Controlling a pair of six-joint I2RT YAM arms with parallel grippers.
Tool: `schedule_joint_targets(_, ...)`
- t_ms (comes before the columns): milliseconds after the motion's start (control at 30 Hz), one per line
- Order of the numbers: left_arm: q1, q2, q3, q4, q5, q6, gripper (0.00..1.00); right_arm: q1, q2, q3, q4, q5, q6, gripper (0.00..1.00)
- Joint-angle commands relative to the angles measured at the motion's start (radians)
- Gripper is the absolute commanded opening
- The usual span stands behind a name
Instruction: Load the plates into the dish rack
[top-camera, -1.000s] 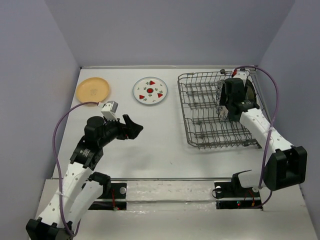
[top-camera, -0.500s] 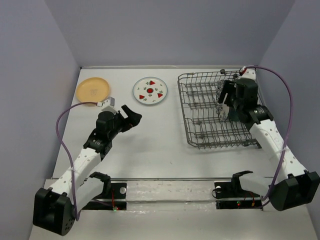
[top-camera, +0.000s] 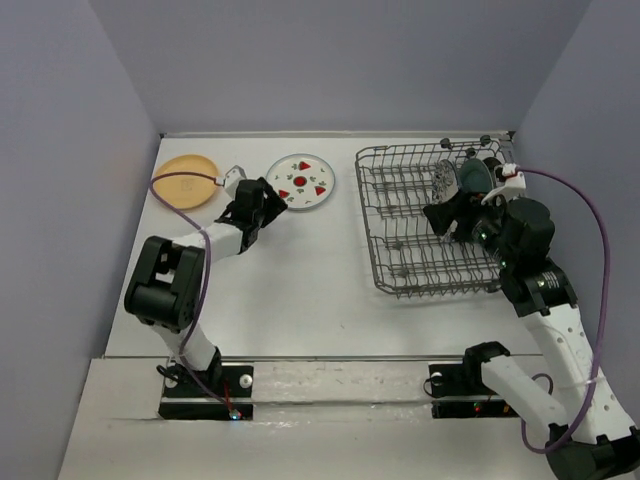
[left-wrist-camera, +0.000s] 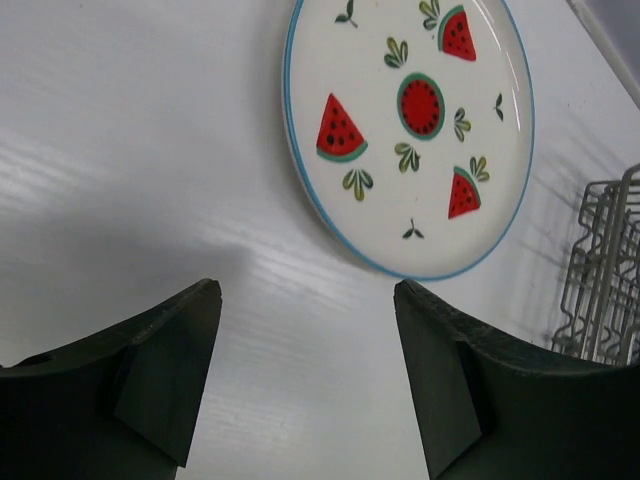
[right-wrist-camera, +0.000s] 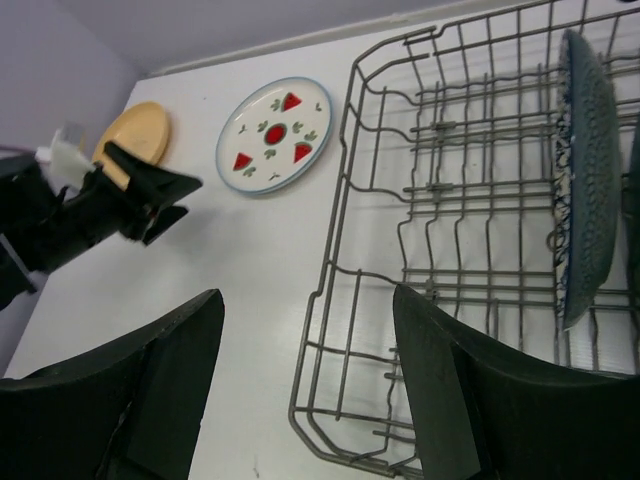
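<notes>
Four round plates can be counted, with one rack and two grippers. Two plates lie flat on the white table (top-camera: 300, 290): a plain orange-yellow plate (top-camera: 185, 178) and a white plate with red watermelon slices and a thin blue rim (left-wrist-camera: 410, 130). Two more stand on edge in the large grey wire dish rack (top-camera: 400, 225): a blue-and-white floral plate (right-wrist-camera: 585, 170) and a dark teal plate (top-camera: 473, 178) just behind it. Whether a further plate stands there cannot be told.

The left gripper (left-wrist-camera: 305, 370) is released, its dark fingers (left-wrist-camera: 170, 370) spread with only bare table between them. The watermelon plate lies just ahead of its fingertips and a little to its right, not touching them. The orange-yellow plate lies off to its left, near but apart. Nothing stands between this gripper and the watermelon plate. A purple cable (top-camera: 180, 178) loops from the arm across the orange-yellow plate.

The right gripper (right-wrist-camera: 305, 400) is also released and holds nothing. It hangs above the rack's open tines. The floral plate stands ahead and to its right. The two flat plates and the left gripper lie far ahead to its left, beyond the rack's wire wall.
</notes>
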Motion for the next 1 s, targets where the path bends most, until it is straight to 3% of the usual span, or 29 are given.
schedule_joint_targets(0, 0.006, 0.117, 0.175, 0.017, -0.110, 0.034, 0.80, 0.005, -0.033, -0.042, 0.036, -0.151, 0.030, 0.74)
schedule_joint_targets(233, 0.020, 0.338, 0.333, -0.069, -0.112, 0.103, 0.81, 0.005, -0.082, -0.096, 0.035, -0.181, 0.035, 0.74)
schedule_joint_targets(567, 0.018, 0.427, 0.464, -0.095, -0.072, 0.123, 0.80, 0.005, -0.085, -0.151, 0.096, -0.260, 0.056, 0.74)
schedule_joint_targets(733, 0.017, 0.489, 0.533, -0.130, -0.081, 0.120, 0.68, 0.005, -0.061, -0.148, 0.114, -0.263, 0.053, 0.74)
schedule_joint_targets(900, 0.017, 0.487, 0.487, -0.059, -0.095, 0.074, 0.51, 0.005, -0.064, -0.154, 0.121, -0.261, 0.056, 0.74)
schedule_joint_targets(933, 0.017, 0.484, 0.475, -0.043, -0.096, 0.066, 0.44, 0.005, -0.061, -0.154, 0.121, -0.260, 0.058, 0.74)
schedule_joint_targets(967, 0.018, 0.481, 0.461, -0.029, -0.096, 0.060, 0.31, 0.005, -0.057, -0.153, 0.117, -0.260, 0.059, 0.74)
